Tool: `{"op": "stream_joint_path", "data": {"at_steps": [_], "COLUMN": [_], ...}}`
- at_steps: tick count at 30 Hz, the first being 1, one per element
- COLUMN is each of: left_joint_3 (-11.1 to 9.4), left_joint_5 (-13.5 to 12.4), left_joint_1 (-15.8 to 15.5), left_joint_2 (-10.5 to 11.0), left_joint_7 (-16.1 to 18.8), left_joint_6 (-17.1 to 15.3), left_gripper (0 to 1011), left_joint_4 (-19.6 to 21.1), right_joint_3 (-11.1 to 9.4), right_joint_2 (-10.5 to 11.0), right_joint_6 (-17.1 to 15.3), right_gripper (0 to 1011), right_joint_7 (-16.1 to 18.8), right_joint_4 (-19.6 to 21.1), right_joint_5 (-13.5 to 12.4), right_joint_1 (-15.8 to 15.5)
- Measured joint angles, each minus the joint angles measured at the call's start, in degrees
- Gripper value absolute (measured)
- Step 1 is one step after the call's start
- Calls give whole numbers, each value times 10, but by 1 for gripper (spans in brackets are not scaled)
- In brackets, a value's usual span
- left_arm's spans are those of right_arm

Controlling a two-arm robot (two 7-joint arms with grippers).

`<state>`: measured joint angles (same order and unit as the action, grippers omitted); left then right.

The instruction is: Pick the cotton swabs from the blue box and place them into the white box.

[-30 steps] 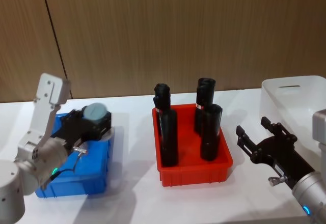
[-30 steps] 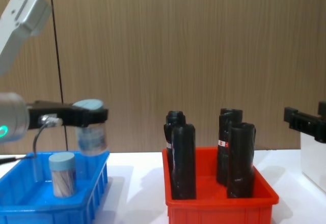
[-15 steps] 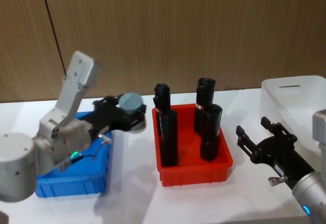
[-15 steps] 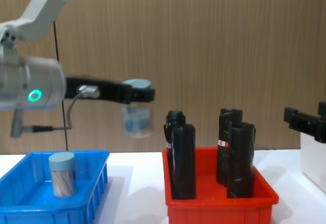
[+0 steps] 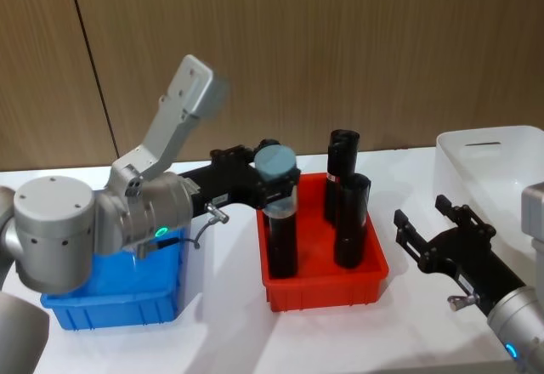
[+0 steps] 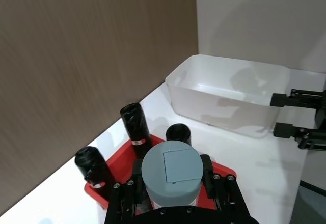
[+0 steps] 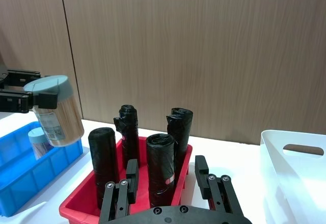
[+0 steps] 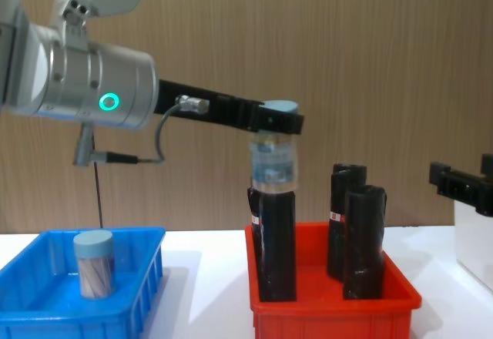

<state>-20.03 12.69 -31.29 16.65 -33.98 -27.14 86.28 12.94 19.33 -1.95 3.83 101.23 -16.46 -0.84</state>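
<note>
Since one second ago the left gripper point(image 5: 276, 189) has travelled from above the blue box point(image 5: 110, 310) to above the red bin point(image 5: 327, 293), and it carried the cotton swab jar point(image 8: 272, 162) with it.

On the white table point(image 5: 221, 323) the three containers stand in a row. The white box point(image 5: 501, 149) is at the robot's right, the red bin in the middle and the blue box at the left, each apart from the next.

The left arm reaches across from the left, and its black fingers are closed on the jar just under the grey-blue lid. The jar hangs upright in the air, nearer the robot than the front-left one of the black bottles point(image 5: 351, 221) that stand in the red bin. In the chest view its bottom is at the top of this bottle; they do not touch.

The right gripper point(image 5: 422, 217) hovers between the red bin and the white box with its fingers spread wide and nothing between them.

A second cotton swab jar point(image 8: 94, 263) stands upright inside the blue box.
</note>
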Motion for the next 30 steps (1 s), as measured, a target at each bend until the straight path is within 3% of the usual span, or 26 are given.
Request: {"op": "stream_joint_path", "data": {"at_steps": [14,30], "left_joint_3": [-10,-13], "left_joint_5": [-14,-18], "left_joint_1": [-26,-34], "left_joint_2": [-15,-19], "left_joint_7": [-39,-52], "left_joint_6": [-17,-22], "left_gripper": [668,668], "left_joint_4": [-10,-13], "right_joint_3": [0,5], "right_joint_2": [0,-3], "right_joint_6": [-7,-45], "right_gripper": [688,688], "right_joint_7": [12,97], "right_joint_4": [0,-15], "right_joint_5": [1,-7], "right_joint_1": [3,27]}}
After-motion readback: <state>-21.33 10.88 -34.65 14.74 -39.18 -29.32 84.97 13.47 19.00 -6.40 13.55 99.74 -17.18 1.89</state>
